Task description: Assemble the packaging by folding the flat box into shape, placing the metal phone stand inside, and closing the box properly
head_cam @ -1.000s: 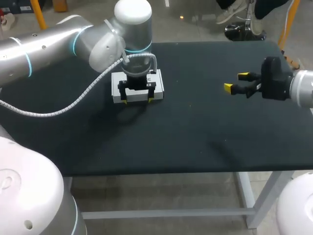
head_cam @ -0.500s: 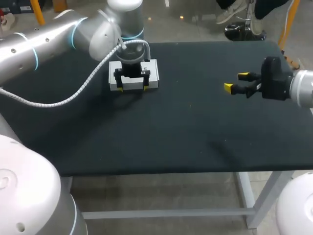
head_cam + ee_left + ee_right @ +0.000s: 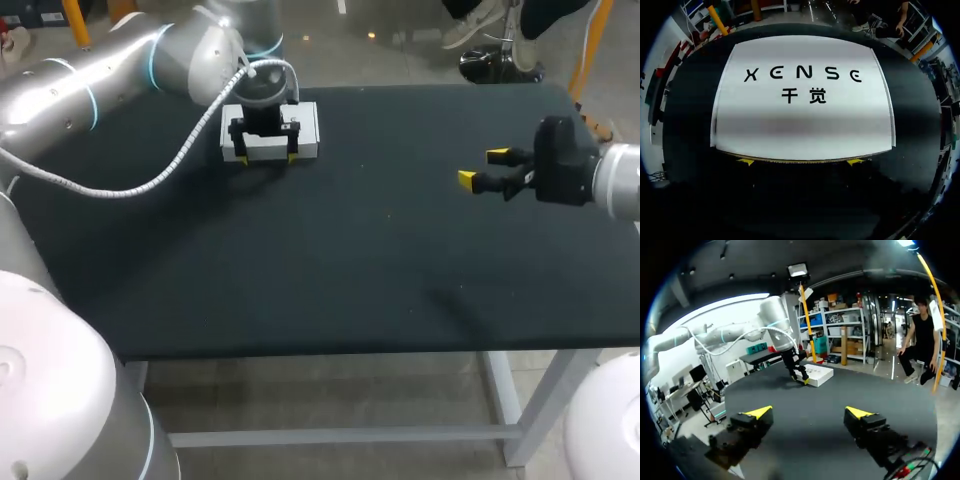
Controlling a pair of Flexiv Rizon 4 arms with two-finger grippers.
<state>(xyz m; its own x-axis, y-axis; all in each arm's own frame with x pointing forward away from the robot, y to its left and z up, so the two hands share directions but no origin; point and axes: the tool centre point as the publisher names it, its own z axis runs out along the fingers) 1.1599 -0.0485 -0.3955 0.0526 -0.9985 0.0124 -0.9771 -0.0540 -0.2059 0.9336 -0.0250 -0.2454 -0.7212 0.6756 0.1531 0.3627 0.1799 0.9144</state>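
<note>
Sitting at the far left of the table (image 3: 350, 270), the white box (image 3: 308, 128) has the left gripper (image 3: 266, 159) above it. Its fingers are spread wide, with the tips at the box's near edge. Over on the right, the right gripper (image 3: 482, 166) is spread too, holding nothing.

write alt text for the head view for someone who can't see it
The left gripper, fingers spread wide, is down at the near edge of a white box on the far left part of a black table. The right gripper hangs open and empty above the table's right side.
</note>
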